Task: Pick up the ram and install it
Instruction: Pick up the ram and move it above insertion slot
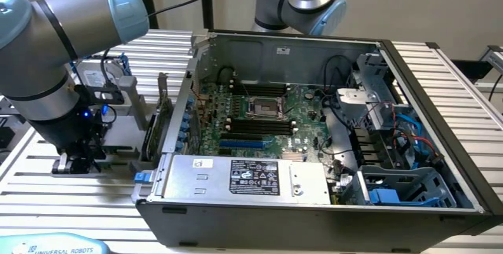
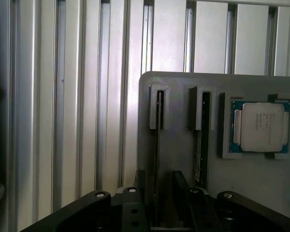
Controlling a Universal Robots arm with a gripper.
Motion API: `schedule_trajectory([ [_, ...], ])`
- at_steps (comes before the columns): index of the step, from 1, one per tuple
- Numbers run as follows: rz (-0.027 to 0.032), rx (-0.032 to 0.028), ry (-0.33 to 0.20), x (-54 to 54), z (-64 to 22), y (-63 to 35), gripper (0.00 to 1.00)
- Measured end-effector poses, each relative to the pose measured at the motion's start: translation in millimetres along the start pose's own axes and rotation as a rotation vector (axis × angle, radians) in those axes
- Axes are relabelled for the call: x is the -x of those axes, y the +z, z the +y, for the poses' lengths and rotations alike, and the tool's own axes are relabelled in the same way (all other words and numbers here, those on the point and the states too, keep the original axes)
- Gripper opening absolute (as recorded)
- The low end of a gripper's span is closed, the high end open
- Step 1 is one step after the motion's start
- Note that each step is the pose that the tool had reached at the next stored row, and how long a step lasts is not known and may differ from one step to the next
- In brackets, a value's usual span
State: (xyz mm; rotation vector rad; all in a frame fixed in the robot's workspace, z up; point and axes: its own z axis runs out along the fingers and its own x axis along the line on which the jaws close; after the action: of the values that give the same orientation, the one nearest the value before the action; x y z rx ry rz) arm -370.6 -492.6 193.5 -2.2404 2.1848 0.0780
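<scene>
Ram (image 2: pixel 157 145) is sitting unpicked in its holder (image 2: pixel 179 145); I am straddling it with my gripper (image 2: pixel 159 181) spread wide.

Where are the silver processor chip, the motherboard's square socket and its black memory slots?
processor chip (image 2: pixel 261 126), wrist view, middle of its silver lid.
square socket (image 1: pixel 262 108), exterior view, its centre.
memory slots (image 1: pixel 260 125), exterior view, one middle slot.

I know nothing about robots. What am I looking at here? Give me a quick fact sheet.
arm: poised over a grey holder on the slatted table, beside the open computer case
jaws: open, either side of one ram stick standing on edge in the holder
also in holder: second stick, silver processor chip
motherboard: its black slots look empty
</scene>
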Motion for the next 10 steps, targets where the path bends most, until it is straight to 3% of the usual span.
schedule_trajectory([
  [3, 0.0, -0.0001, 0.0, 0.0, 0.0, 0.0, 0.35],
  [4, 0.0, -0.0001, 0.0, 0.0, 0.0, 0.0, 0.27],
  [7, 0.0, -0.0001, 0.0, 0.0, 0.0, 0.0, 0.27],
  [10, 0.0, -0.0002, 0.0, 0.0, 0.0, 0.0, 0.18],
])
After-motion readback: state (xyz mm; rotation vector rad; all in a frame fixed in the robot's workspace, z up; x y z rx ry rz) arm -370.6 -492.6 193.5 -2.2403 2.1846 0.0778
